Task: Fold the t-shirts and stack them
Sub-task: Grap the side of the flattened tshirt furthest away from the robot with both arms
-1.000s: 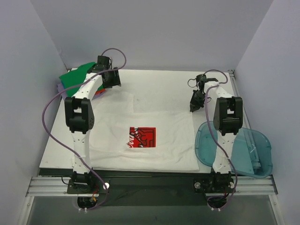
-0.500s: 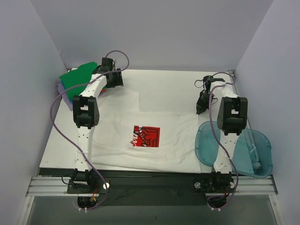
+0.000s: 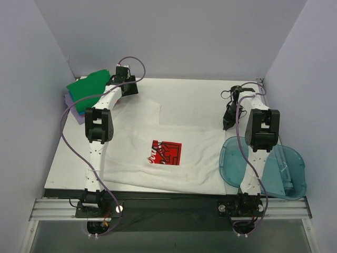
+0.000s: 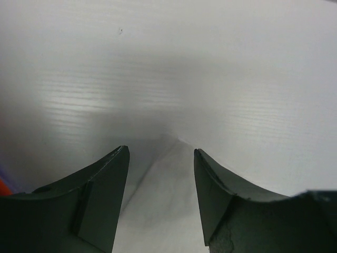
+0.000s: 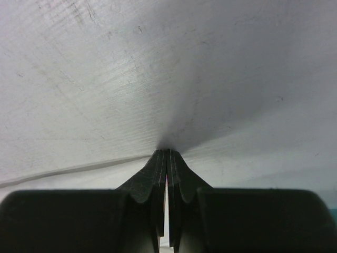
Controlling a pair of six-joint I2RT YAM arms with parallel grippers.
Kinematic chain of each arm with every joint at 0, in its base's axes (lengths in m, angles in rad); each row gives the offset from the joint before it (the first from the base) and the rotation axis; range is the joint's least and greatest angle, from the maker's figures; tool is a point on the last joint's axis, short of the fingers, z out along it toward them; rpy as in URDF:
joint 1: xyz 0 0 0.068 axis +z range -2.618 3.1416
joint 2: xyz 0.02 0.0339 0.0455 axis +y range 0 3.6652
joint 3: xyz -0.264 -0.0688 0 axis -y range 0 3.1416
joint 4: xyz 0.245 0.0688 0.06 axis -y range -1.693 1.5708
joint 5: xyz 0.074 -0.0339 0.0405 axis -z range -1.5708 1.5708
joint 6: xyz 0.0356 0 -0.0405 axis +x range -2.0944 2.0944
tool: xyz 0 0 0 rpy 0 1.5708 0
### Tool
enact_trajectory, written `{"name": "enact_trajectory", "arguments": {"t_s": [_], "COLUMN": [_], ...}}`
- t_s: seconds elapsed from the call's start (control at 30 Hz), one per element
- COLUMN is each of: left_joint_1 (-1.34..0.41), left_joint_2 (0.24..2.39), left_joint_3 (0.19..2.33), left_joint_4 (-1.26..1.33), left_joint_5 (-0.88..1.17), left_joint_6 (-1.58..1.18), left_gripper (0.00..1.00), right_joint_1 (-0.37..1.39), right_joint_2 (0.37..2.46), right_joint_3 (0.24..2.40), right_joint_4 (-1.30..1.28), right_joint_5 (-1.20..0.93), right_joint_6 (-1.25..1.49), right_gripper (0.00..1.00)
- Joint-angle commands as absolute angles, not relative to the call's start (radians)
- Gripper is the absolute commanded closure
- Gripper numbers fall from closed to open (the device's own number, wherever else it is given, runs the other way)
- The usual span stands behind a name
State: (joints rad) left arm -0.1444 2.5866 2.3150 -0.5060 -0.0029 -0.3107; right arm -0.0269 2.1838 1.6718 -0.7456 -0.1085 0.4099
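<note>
A white t-shirt with a red logo lies spread on the white table. My left gripper is at the shirt's far left corner. In the left wrist view its jaws stand apart, with a point of white cloth lying between them. My right gripper is at the shirt's far right corner. In the right wrist view it is shut, with a thin strip of white cloth between the fingers. A folded green shirt tops a stack with a lavender one at the far left.
A translucent blue plastic bin sits at the table's near right edge, beside the right arm. Grey walls close in the table at the back and both sides. The left arm reaches over the shirt's left side.
The right gripper has moved right, and the shirt and its logo have shifted right with it. The left arm has shifted a little right, and the shirt's far left corner has moved right with the rest of the shirt.
</note>
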Motion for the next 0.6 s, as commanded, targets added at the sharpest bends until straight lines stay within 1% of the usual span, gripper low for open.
{"name": "enact_trajectory", "arguments": {"t_s": [0.0, 0.1, 0.33, 0.4, 0.57], "left_joint_1": [-0.152, -0.155, -0.163, -0.163, -0.166], "left_joint_2": [2.618, 2.648, 2.658, 2.66, 2.66], "left_joint_3": [2.396, 2.425, 2.398, 2.395, 2.391], "left_joint_4": [-0.385, -0.39, -0.399, -0.402, -0.416], "left_joint_5": [0.0, 0.034, 0.054, 0.054, 0.051], "left_joint_6": [-0.31, -0.299, -0.291, -0.291, -0.285], "left_gripper": [0.38, 0.38, 0.4, 0.42, 0.52], "right_joint_1": [-0.035, -0.034, -0.034, -0.034, -0.034], "right_joint_2": [2.177, 2.183, 2.198, 2.198, 2.2], "right_joint_3": [1.704, 1.709, 1.729, 1.73, 1.73], "right_joint_4": [-0.81, -0.813, -0.816, -0.819, -0.819], "right_joint_5": [-0.094, -0.103, -0.12, -0.121, -0.121], "right_joint_6": [0.391, 0.393, 0.396, 0.397, 0.396], "right_gripper": [1.0, 1.0, 1.0, 1.0, 1.0]}}
